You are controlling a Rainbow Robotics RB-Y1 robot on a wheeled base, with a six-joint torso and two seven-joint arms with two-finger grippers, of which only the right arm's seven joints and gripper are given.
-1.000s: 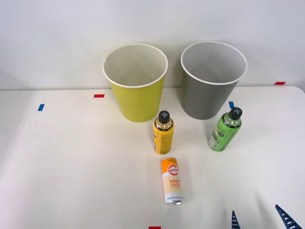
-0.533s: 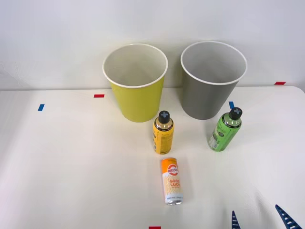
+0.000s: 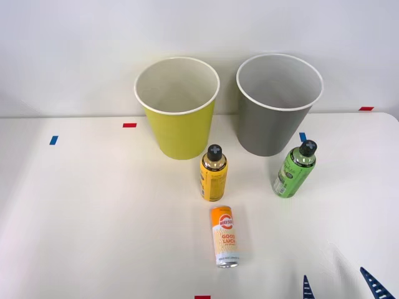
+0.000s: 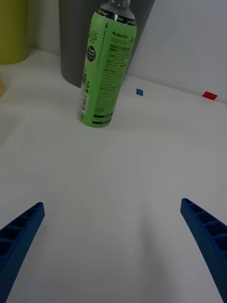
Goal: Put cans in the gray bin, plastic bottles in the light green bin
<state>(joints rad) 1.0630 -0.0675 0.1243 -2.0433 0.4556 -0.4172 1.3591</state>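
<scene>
Nothing has moved: green bottle (image 4: pixel 105 66) stands upright, right tool (image 4: pixel 113 246) spread wide.

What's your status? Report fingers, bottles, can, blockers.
Right gripper open, holding nothing. Green bottle upright ahead, by the gray bin. Yellow bottle upright, can lying on the table. Nothing between fingers and green bottle.

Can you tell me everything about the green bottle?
The green bottle is a small plastic bottle with a bright green label, printed writing, a barcode and a black screw cap. It stands upright on the white table, cap on, just in front of the gray bin, toward that bin's right side. Whether it touches the bin is hard to tell. A small blue tape mark lies behind it. Nothing holds it: the right gripper has its blue fingers spread, well short of it.
</scene>
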